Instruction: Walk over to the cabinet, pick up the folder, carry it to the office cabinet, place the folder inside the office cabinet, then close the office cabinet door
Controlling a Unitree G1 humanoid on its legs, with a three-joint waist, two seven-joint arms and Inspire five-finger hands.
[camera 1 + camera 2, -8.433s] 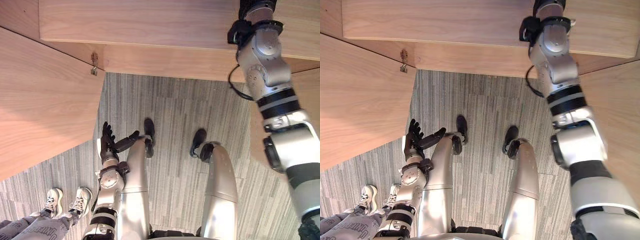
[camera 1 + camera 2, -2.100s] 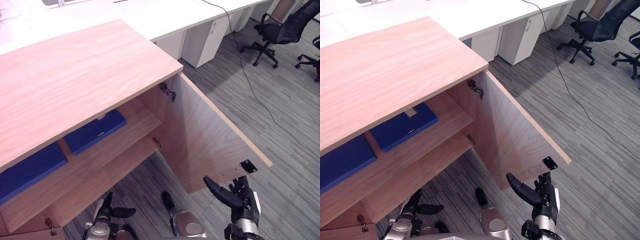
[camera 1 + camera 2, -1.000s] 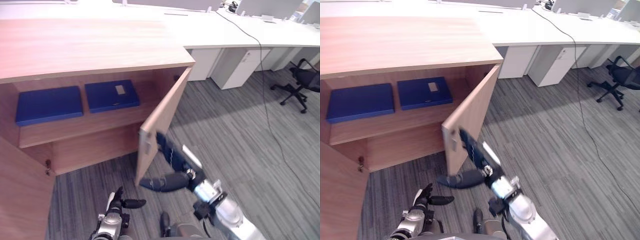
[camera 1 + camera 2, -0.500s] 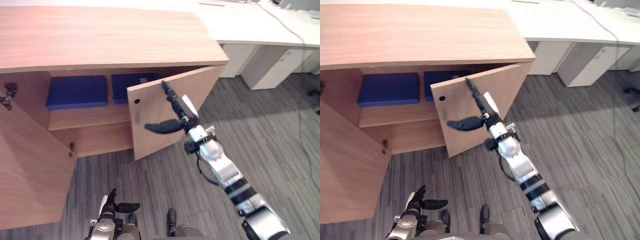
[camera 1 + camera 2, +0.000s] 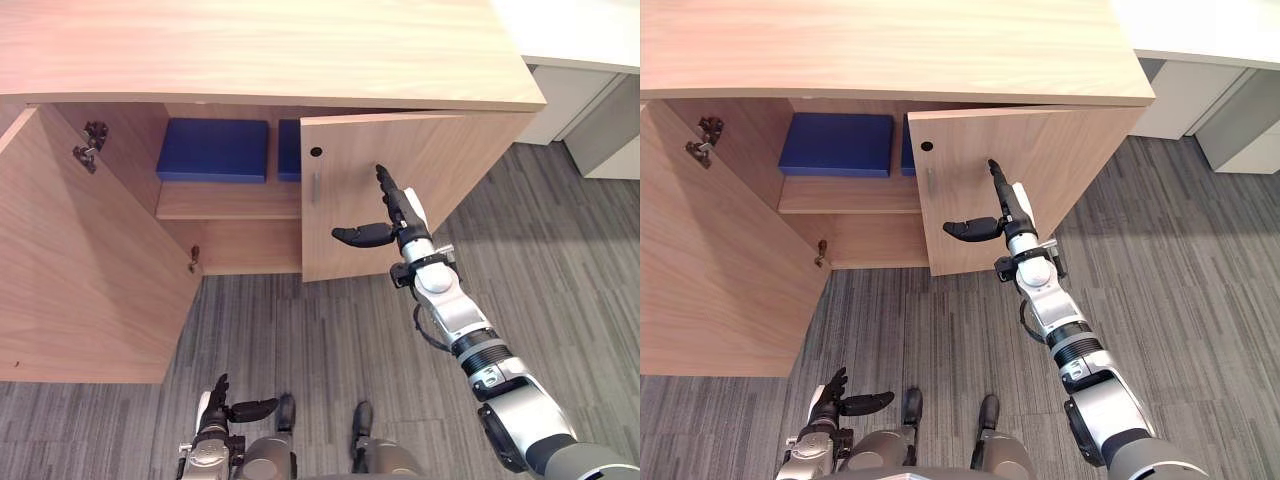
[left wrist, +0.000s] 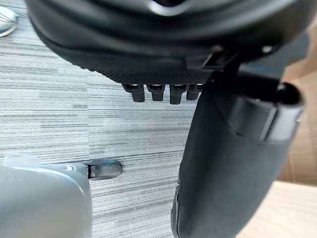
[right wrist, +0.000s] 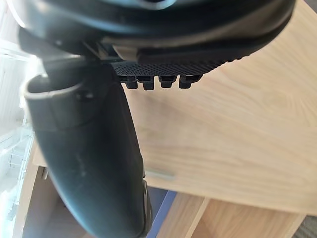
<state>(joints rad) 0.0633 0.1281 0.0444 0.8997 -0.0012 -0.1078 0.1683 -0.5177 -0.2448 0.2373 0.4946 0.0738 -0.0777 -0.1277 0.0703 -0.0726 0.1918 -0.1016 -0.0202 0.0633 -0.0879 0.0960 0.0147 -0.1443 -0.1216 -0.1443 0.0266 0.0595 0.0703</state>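
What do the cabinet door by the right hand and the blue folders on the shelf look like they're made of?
Cabinet door: light wood-grain board, matte, likely laminate or veneer; streaked grain shows.
Blue folders: smooth, probably plastic or coated card; even colour, flat faces.

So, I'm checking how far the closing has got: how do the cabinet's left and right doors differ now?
The left door is swung wide open, showing its inner face and hinges. The right door is nearly shut, showing its outer face. The right hand rests straight fingers against the right door; nothing touches the left door. Both are the same light wood.
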